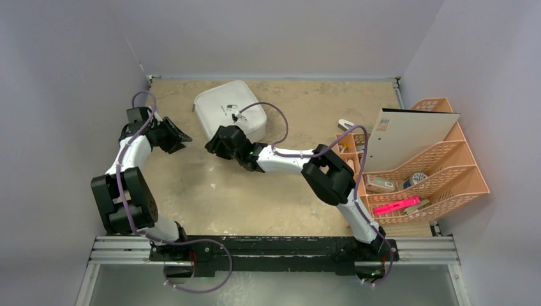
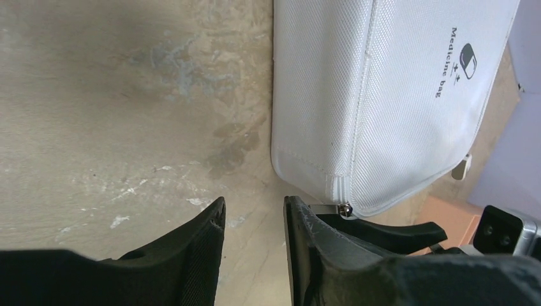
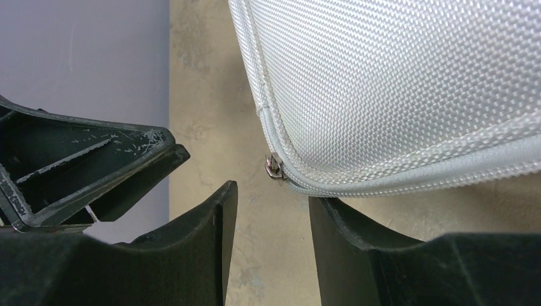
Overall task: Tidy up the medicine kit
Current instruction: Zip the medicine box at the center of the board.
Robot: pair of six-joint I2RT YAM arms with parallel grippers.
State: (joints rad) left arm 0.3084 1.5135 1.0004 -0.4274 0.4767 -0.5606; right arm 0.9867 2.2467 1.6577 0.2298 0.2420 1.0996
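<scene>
A: Right, item one: medicine kit (image 1: 229, 113), a white woven zip case with "Medicine bag" printed on the lid. Where do we list it?

B: Far left-centre of the table (image 1: 255, 197), lying flat, lid up. The zip is closed along every seam we can see. Its metal zip pull (image 3: 274, 167) sits at the near-left corner.

A: Item two, left gripper (image 2: 254, 210)?

B: Just beside the kit's left side, low over the table. Jaws part-way apart with only bare tabletop between them, so we record nothing held.

A: Item three, right gripper (image 3: 273, 194)?

B: At the kit's near edge, pointed at that same corner. Jaws moderately apart, with the zip pull just beyond the gap and not pinched. One finger lies close under the case's rim; we cannot tell whether it touches.

A: Other stock?

B: A peach lattice organizer (image 1: 446, 166) at the right edge, well apart from the kit. It holds a white board (image 1: 408, 137), a pink item (image 1: 395, 207) and some small packets (image 1: 383, 185) we cannot read.

A: Progress entry?

B: We judge it early. The case is unopened, its contents are unseen, and nothing we can show has been sorted. What is left, as we read it: take the zip pull, run it round, lift the lid, then arrange what goes inside. Both arms look placed for that opening step.
</scene>
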